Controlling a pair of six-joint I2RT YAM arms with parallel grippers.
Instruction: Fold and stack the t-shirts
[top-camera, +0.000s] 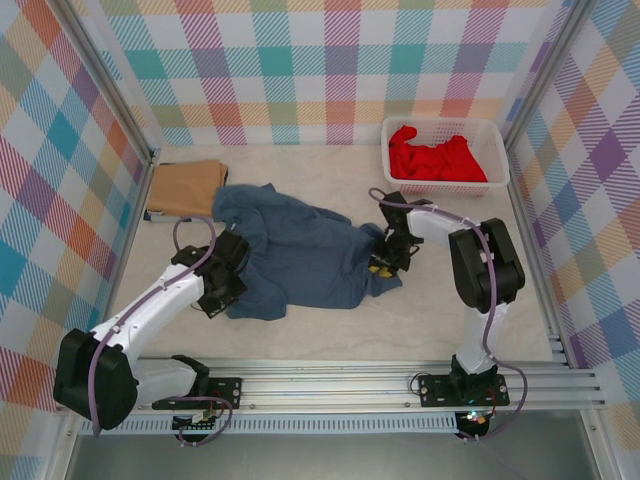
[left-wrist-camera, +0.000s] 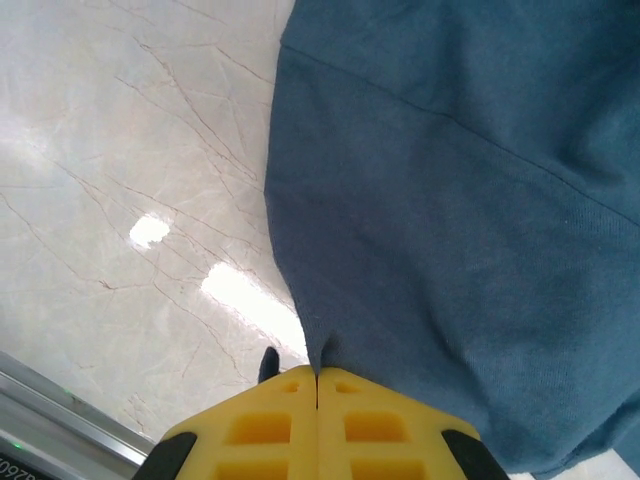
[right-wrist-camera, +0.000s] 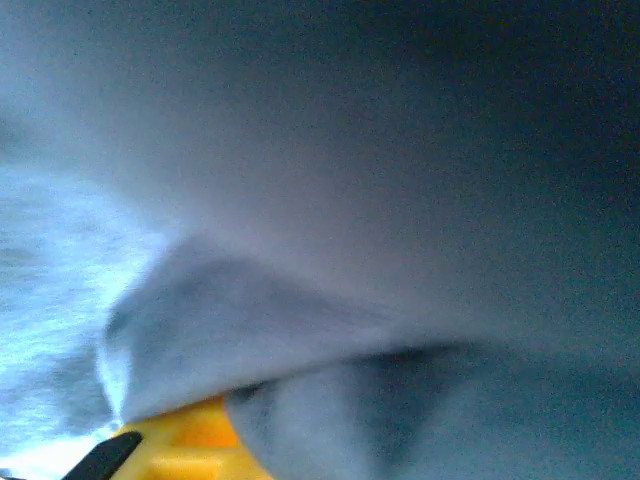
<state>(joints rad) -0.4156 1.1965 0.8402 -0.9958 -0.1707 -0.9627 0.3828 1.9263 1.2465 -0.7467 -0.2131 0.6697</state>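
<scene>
Tan t-shirt (top-camera: 185, 187) sits folded at the far left of the worktop (top-camera: 330, 335). Left claw (left-wrist-camera: 317, 375) is clamped tight on the near-left edge of the blue t-shirt (top-camera: 300, 255), which lies rumpled mid-worktop. It's light, floppy cloth, so I'd grab hems or corners, not the middle. Right claw (top-camera: 385, 262) is at its right edge with cloth draped over a finger; can't tell if it's pinching. Red t-shirt (top-camera: 435, 158) is bunched in the white basket (top-camera: 440, 122). Glossy marble-look top, probably slidey. Plaid walls (top-camera: 300, 70) box it in.
</scene>
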